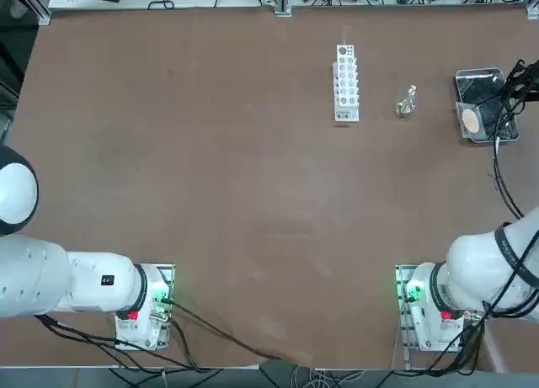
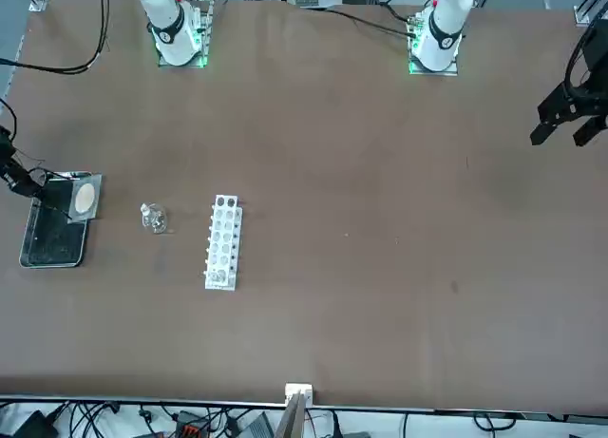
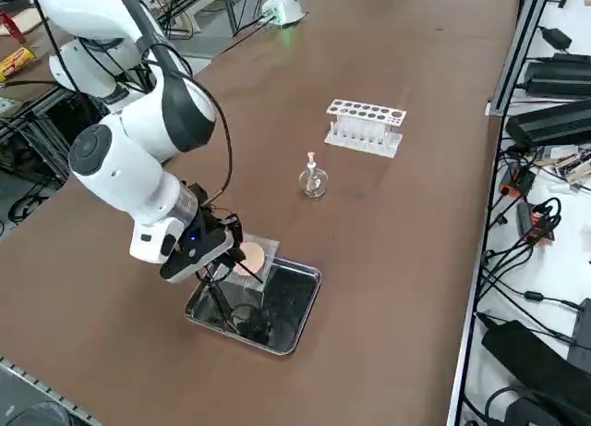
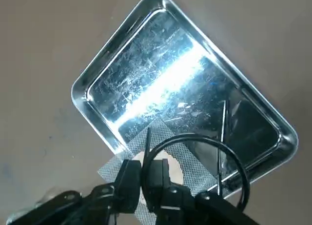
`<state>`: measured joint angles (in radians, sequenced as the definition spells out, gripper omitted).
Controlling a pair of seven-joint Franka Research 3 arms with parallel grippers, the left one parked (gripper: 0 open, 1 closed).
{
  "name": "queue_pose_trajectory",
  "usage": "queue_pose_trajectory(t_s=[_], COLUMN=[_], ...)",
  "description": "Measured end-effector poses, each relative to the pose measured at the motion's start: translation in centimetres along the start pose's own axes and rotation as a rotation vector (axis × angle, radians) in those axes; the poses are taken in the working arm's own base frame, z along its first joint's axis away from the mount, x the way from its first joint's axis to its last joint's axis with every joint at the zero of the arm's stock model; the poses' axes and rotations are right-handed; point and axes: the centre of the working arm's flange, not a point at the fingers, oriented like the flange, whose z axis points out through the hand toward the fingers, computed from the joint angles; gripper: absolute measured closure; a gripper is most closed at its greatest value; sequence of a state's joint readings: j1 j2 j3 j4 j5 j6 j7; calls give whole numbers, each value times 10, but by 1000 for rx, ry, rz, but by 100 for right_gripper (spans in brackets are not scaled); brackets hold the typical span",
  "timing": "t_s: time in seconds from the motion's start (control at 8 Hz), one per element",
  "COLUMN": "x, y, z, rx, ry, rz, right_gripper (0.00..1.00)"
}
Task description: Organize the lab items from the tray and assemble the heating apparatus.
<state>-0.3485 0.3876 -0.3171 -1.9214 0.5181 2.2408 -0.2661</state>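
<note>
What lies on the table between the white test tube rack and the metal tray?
The small glass burner stands alone between the white test tube rack and the metal tray, nearer the rack in the top view. The table around it is bare.

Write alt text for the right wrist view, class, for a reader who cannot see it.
The right gripper has its fingers shut on the black wire ring stand above the shiny metal tray. The grey mesh with its tan centre lies across the tray's rim, under the fingers.
</note>
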Motion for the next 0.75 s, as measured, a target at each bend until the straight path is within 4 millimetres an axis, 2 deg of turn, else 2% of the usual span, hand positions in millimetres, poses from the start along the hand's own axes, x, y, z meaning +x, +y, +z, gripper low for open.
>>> queue_pose_trajectory(t_s=[0.75], x=[1], y=[-2], z=[-4], rx=[-29], ry=[-1], rz=[-31], right_gripper=[93])
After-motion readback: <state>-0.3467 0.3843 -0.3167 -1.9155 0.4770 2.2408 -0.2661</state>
